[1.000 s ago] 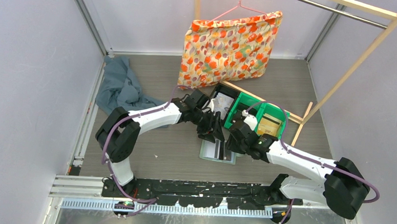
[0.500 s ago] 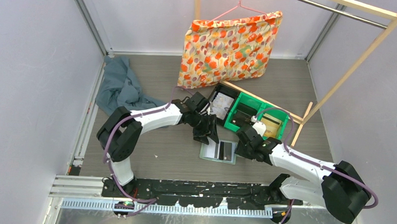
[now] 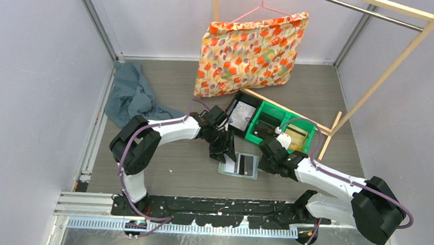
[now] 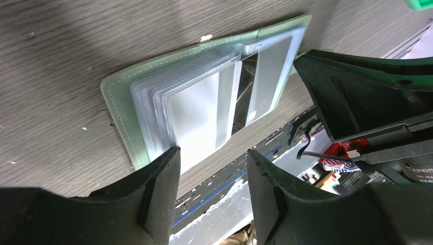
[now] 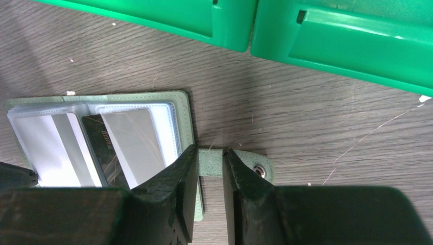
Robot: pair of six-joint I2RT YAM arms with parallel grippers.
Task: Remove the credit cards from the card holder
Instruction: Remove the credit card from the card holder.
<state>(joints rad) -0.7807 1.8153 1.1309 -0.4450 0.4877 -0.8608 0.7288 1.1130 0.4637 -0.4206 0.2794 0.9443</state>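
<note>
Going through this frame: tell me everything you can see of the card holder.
The card holder is a flat, pale sage-green wallet with stitched edges, seemingly faux leather. It lies open on the grey wood-grain table, its clear plastic pockets fanned upward and holding whitish credit cards, one with a dark stripe. A snap tab sticks out from one side; the right gripper's fingers straddle it, grip uncertain. The left gripper hangs open over another edge.

Corner of card holder (image 5: 183, 120) behind right claw (image 5: 209, 158), snap strap (image 5: 255, 168) partly covered, print on credit cards (image 5: 133, 138) unreadable.
</note>
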